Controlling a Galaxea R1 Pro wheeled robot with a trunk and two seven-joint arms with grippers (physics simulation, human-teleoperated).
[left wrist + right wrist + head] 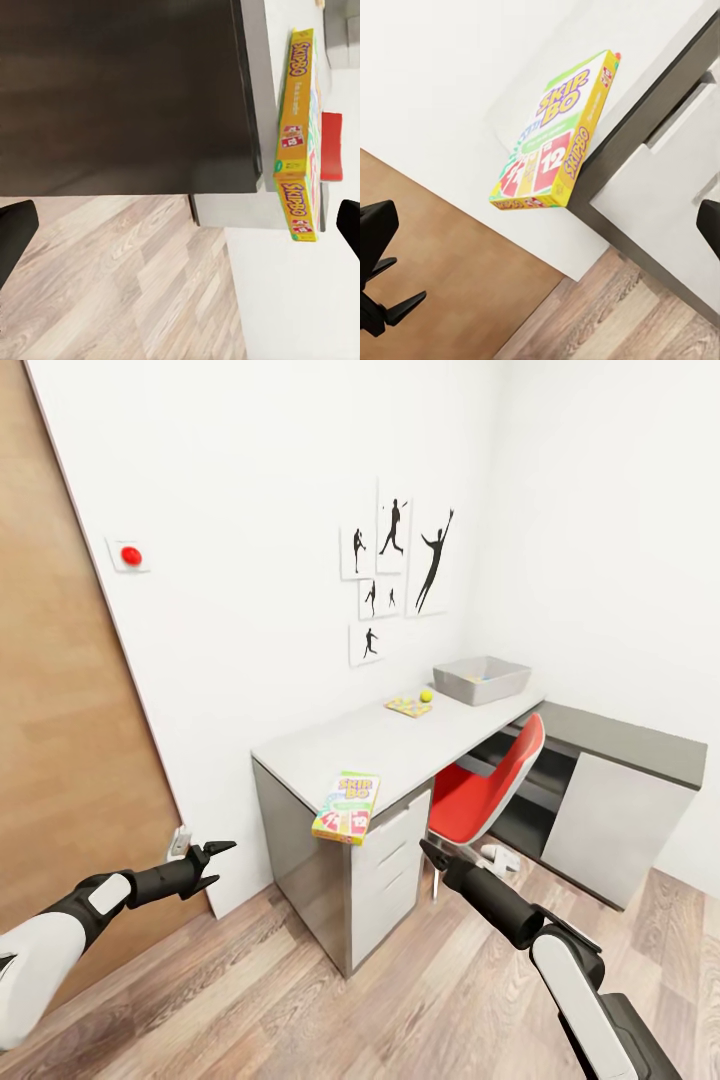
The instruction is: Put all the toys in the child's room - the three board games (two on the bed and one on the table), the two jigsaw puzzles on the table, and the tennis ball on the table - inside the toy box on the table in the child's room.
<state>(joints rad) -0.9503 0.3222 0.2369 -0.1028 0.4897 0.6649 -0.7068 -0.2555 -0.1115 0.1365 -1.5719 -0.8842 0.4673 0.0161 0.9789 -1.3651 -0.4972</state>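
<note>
You are looking at a corner of the child's room, with white walls and a wood floor [300, 1000]. A big brown door [60, 710] stands at your left, and a red button [130, 555] sits on the wall beside it. Black sports pictures [395, 570] hang over the table.

The long grey table [400, 745] runs along the wall toward the corner. It has white drawers [385, 880] under its near end. A lower dark grey cabinet [620, 780] meets it at the far end. A red chair [490, 790] is pushed in under the middle.

Your two arms reach out low in front of the table, and both are well apart from the toys. Your left gripper [210, 865] has its fingers apart and holds nothing. Your right gripper [432, 855] points toward the drawers; in its own camera the two black fingertips sit far apart with nothing between them.

The grey toy box [482, 680] stands at the far end of the table, with something colourful inside that is too small to name. The SKIP-BO game [347, 807] lies flat at the near front edge, and part of it hangs over the edge above the drawers. A small puzzle mat [408, 706] lies near the toy box. The tennis ball [426, 696] sits just beside the mat, between it and the box.
</note>
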